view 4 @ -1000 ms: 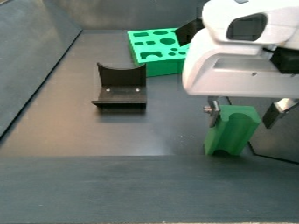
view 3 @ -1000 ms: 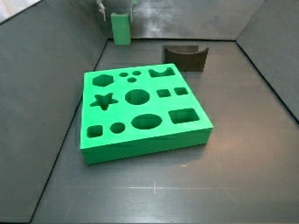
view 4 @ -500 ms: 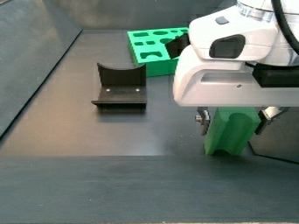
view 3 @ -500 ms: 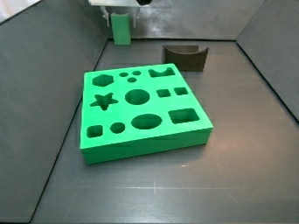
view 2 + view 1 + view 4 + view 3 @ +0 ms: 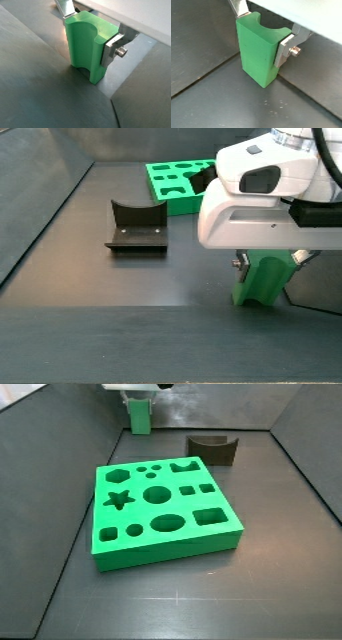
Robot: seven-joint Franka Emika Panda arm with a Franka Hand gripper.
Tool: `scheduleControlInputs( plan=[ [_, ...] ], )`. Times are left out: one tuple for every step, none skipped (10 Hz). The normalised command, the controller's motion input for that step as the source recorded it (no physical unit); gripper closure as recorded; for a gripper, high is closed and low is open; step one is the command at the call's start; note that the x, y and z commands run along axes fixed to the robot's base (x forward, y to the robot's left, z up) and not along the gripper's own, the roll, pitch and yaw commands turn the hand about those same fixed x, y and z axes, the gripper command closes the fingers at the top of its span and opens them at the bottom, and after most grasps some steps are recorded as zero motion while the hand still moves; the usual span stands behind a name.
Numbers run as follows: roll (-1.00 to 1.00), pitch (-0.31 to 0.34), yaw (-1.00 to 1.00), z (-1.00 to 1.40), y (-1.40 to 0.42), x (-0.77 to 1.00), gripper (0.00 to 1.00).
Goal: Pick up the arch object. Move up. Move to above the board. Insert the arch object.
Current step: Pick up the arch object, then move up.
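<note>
The arch object (image 5: 258, 52) is a tall, narrow bright green block standing upright on the dark floor; it shows in both wrist views (image 5: 85, 47) and in both side views (image 5: 138, 418) (image 5: 265, 280). My gripper (image 5: 263, 27) straddles it, with a silver finger (image 5: 285, 47) flat against each side. The jaws are shut on the arch object. It still rests on the floor. The board (image 5: 163, 510), a thick green slab with shaped holes, lies in the middle of the floor, well away from the gripper; it also shows in a side view (image 5: 174, 180).
A squat dark brown block with a curved notch (image 5: 213, 449) stands beyond the board, also seen in a side view (image 5: 136, 226). Grey walls (image 5: 74, 434) enclose the floor on the sides.
The gripper has come down over the arch object and its fingers have closed against the block's sides. The block has not moved.
</note>
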Motion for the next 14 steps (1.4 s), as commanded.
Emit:
scheduleControlInputs(
  plan=[
    [0.0, 0.0, 0.0, 0.0, 0.0, 0.0, 1.0],
    [0.0, 0.0, 0.0, 0.0, 0.0, 0.0, 1.0],
    [0.0, 0.0, 0.0, 0.0, 0.0, 0.0, 1.0],
    [0.0, 0.0, 0.0, 0.0, 0.0, 0.0, 1.0],
    [0.0, 0.0, 0.0, 0.0, 0.0, 0.0, 1.0],
    [0.0, 0.0, 0.0, 0.0, 0.0, 0.0, 1.0],
    [0.0, 0.0, 0.0, 0.0, 0.0, 0.0, 1.0],
    [0.0, 0.0, 0.0, 0.83, 0.0, 0.0, 1.0],
    [0.01, 0.005, 0.02, 0.78, -0.01, -0.03, 1.0],
    [0.02, 0.012, 0.02, 0.72, -0.01, -0.03, 1.0],
    [0.05, 0.037, 0.01, 0.58, -0.02, -0.04, 1.0],
    [0.07, 0.069, 0.0, 0.42, -0.01, -0.03, 1.0],
    [0.09, 0.087, 0.01, 0.31, -0.01, -0.03, 1.0],
    [0.1, 0.104, 0.01, 0.2, -0.01, -0.03, 1.0]
  ],
)
